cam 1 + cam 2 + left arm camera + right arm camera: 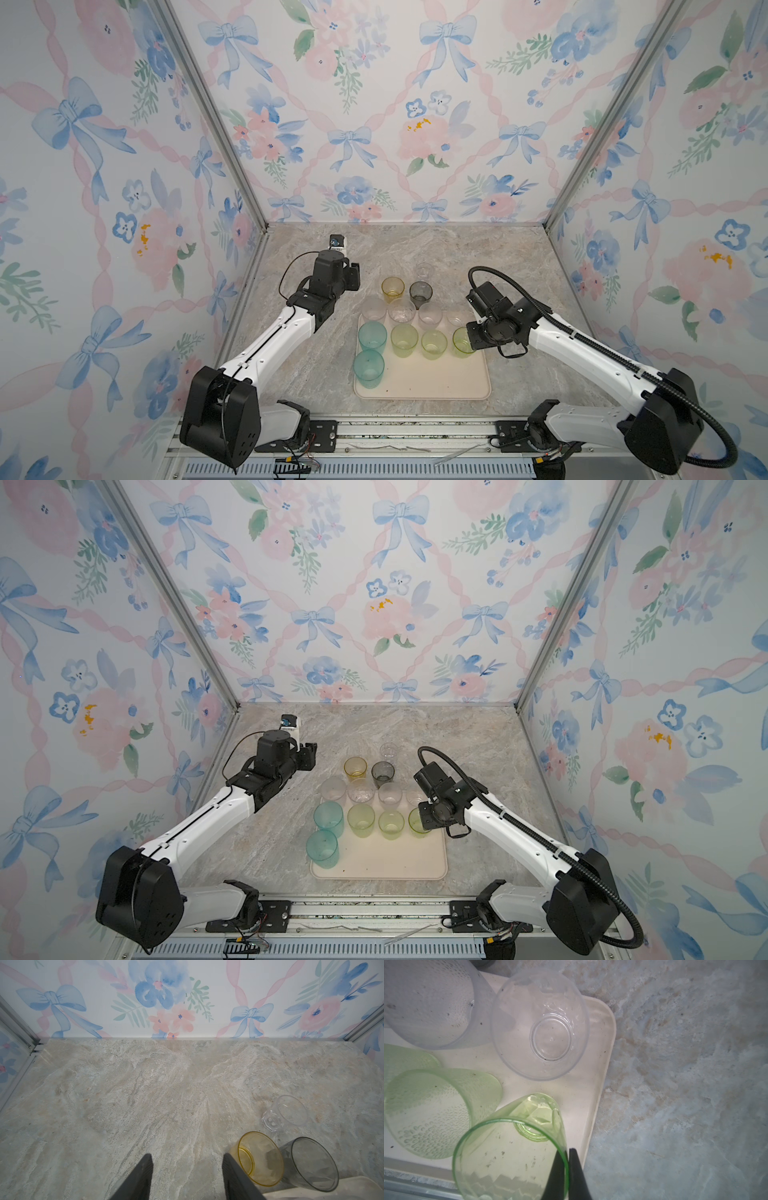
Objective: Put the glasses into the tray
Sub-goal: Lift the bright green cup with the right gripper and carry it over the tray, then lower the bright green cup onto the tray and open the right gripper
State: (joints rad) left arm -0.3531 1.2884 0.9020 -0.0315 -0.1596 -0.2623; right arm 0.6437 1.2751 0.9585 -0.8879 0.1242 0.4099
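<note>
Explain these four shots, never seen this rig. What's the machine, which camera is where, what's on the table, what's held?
Two robot arms sit on a rail at the near edge of a marble-look table, each ending in a two-finger hand. The two wide pictures come from one overhead stereo camera, so they look nearly alike. The other two come from cameras on the wrists, looking past the fingers. A cream tray carries two teal glasses, pale green glasses and clear glasses. An amber glass, a grey glass and a lone clear glass stand on the table beyond it. The left hand is open and empty, beside the amber glass. The right hand is shut on the rim of the rightmost green glass, at the tray's right edge.
</note>
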